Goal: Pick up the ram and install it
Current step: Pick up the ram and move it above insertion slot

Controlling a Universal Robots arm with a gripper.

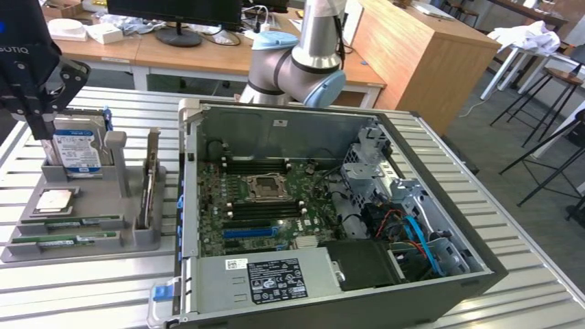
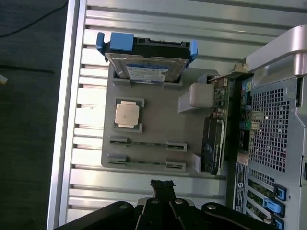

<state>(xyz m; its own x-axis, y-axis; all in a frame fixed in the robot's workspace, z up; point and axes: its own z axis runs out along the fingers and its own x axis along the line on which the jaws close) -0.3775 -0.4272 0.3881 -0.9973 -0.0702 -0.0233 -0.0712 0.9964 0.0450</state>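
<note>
Closed on nothing, slim black fingertips pressed together: the tool (image 1: pixel 46 156), hanging above the far end of a matte grey plastic tray (image 1: pixel 96 200). White letters "OTIQ" legible on its glossy black body.

Standing on its long edge in a slot along the tray's edge nearest the exterior camera: the ram (image 1: pixel 64 240), a long, thin green circuit-board stick with small dark chips, well apart from the tool. Parallel in the next slot, a second green stick (image 1: pixel 82 221).

Also seated in the tray:
- a square silver processor chip (image 1: pixel 55 200) in a shallow recess
- a hard drive (image 1: pixel 78 147) standing on edge in blue plastic rails, its white-and-blue label too small to read
- a dark expansion card (image 1: pixel 151 178) upright on its edge

Under everything, a worktop (image 1: pixel 92 295) of ribbed silver aluminium slats, with the tray by its edge at the exterior view's left.

Just beside the tray, toward the worktop's middle, a dark metal computer case (image 1: pixel 475 271) on its side with the panel off. Inside, a green motherboard (image 1: pixel 260 205) with black slots, one blue slot and a square socket. Along the case's near edge, a grey metal power supply (image 1: pixel 219 288) with a black-and-white label, print unreadable.

Behind the case, a silver robot arm (image 1: pixel 302 62) with pale blue joint caps.
</note>
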